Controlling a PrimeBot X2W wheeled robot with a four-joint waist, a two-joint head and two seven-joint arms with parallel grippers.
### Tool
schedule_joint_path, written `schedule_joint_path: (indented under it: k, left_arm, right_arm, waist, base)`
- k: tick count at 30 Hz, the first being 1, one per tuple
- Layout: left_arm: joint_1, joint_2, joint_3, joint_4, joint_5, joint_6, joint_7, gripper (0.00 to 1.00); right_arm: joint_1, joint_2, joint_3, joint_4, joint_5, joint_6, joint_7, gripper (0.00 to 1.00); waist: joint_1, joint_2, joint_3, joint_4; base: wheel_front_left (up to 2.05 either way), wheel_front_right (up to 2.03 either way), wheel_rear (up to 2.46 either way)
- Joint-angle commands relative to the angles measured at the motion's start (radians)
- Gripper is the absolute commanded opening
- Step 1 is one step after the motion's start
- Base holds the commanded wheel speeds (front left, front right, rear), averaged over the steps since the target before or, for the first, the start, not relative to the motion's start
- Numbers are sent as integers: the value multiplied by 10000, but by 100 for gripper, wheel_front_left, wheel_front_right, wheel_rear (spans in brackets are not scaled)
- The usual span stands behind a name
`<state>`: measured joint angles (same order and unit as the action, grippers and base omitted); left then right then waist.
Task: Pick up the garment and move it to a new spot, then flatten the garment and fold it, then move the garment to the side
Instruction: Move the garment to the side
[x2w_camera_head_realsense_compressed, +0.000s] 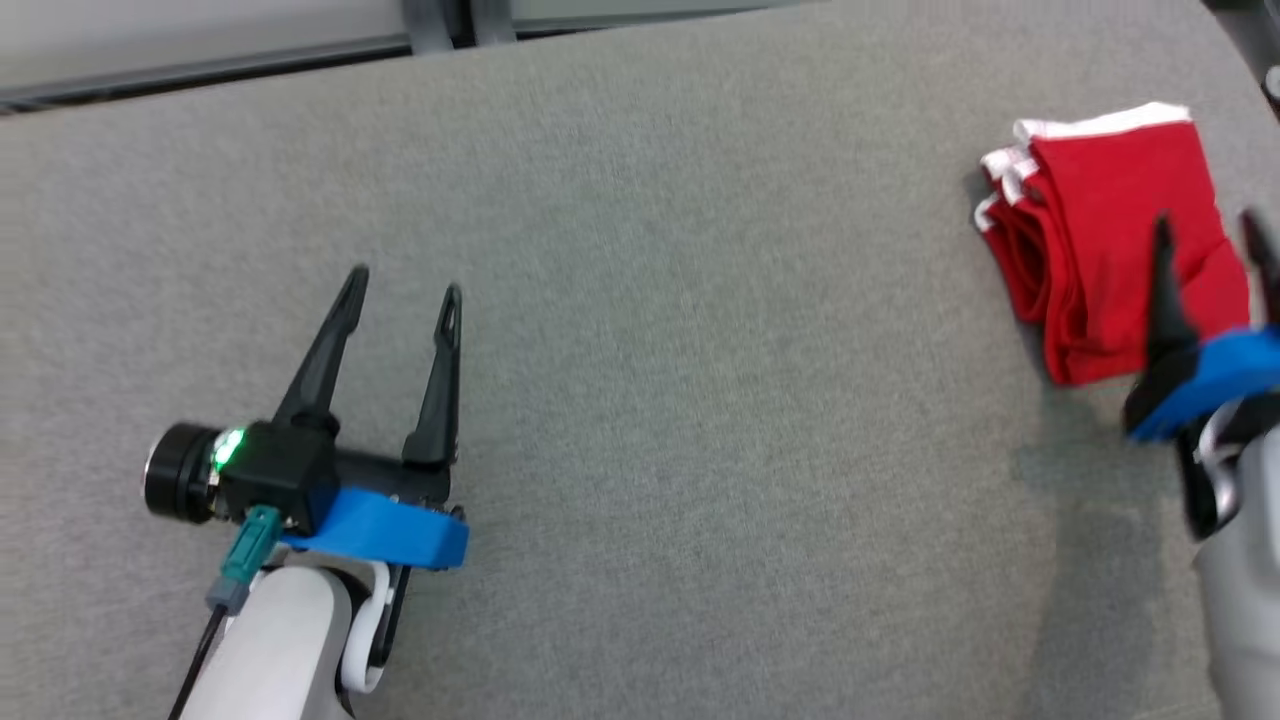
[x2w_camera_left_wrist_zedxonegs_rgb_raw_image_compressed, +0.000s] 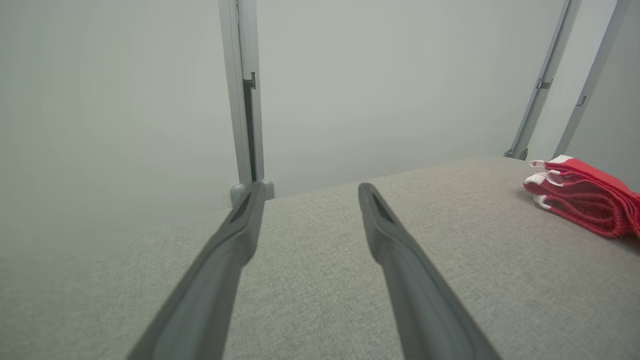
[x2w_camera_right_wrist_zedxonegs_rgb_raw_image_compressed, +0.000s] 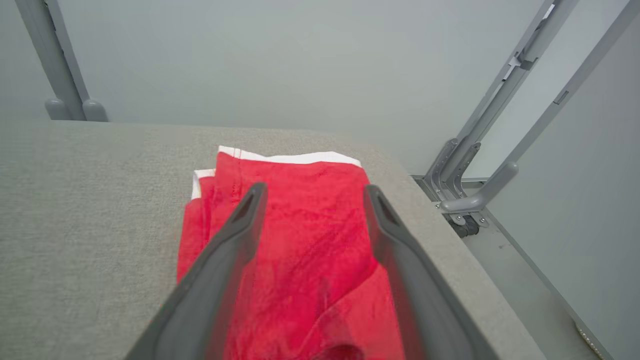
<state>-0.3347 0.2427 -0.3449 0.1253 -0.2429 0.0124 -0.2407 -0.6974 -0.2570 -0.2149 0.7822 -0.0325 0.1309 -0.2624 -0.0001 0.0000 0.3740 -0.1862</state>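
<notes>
The grey fabric-covered tabletop (x2w_camera_head_realsense_compressed: 700, 420) carries the folded red cloth garment (x2w_camera_head_realsense_compressed: 1100, 190) directly under the right gripper (x2w_camera_head_realsense_compressed: 1205, 225), long axis along its fingers, white hem beyond the tips. That nearer gripper stands spread, gripping nothing. The left gripper (x2w_camera_head_realsense_compressed: 405, 282), likewise spread and empty, has the neatly stacked garment well off to its right.

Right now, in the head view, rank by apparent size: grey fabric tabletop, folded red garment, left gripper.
1. Grey fabric tabletop, largest by far.
2. Folded red garment and left gripper look about alike; the gripper sits nearer the camera, so unranked.
</notes>
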Motion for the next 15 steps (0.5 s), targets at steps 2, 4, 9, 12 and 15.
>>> schedule_joint_path:
  k: [2,4,9,12,15]
  left_arm:
    - [450,-74,147,156,-185,175,-82,100]
    - [735,-115,261,233,-299,296,-109,100]
    - [1338,-248,370,442,-527,490,-162,100]
    - [1714,-337,467,599,-670,604,-174,100]
    - [2062,-361,589,683,-784,738,-196,100]
  right_arm:
    - [992,445,167,-803,70,-3,-23,100]
    - [1747,817,324,-1551,168,-3,-24,100]
    - [3399,1472,818,-3083,476,-3,21,100]
    - [4236,1708,1194,-3891,742,-3,175,100]
    - [4918,1837,1387,-4633,953,-3,432,100]
  waist:
    - [1,0,-626,-99]
    - [1,0,-979,-5]
    - [1,0,-1748,457]
    - [1,0,-2199,807]
    - [1,0,-2542,1166]
  base:
    - [0,0,0]
    - [0,0,0]
    - [0,0,0]
    - [0,0,0]
    - [0,0,0]
